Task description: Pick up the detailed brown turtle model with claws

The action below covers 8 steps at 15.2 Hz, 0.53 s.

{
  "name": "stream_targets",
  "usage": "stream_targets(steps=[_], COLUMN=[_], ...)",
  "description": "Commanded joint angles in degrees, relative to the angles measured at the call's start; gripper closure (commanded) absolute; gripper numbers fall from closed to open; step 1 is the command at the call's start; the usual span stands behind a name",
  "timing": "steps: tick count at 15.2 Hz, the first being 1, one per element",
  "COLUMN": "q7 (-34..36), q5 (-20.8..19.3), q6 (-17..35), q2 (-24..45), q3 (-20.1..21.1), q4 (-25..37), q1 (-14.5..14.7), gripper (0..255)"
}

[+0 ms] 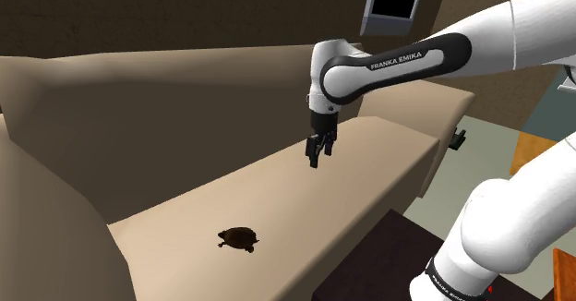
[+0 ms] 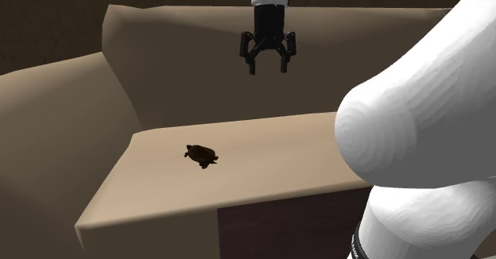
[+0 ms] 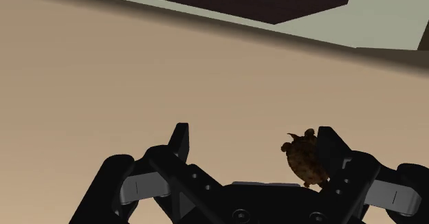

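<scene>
So the dark brown turtle [image 2: 202, 155] sits on the beige sofa seat [image 2: 270, 162], nearer the armrest [image 2: 63, 98] end than the middle. The black gripper [image 2: 269, 69] hangs well above it, fingers spread, holding nothing.

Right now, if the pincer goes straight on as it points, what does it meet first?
Going straight down, the open pincer would probably meet the bare tan sofa seat first; the brown turtle lies off to one side of its line.
</scene>
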Motion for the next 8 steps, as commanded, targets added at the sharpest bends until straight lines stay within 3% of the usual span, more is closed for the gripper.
stream_targets(steps=[1,8], q7=[-0.4,-1.3], q5=[-0.3,-2.8], q6=[2.2,8.0], q2=[4.6,20.1], q3=[0.8,3.4], q4=[2.0,10.0], q1=[0.6,2.6], gripper=[0,0])
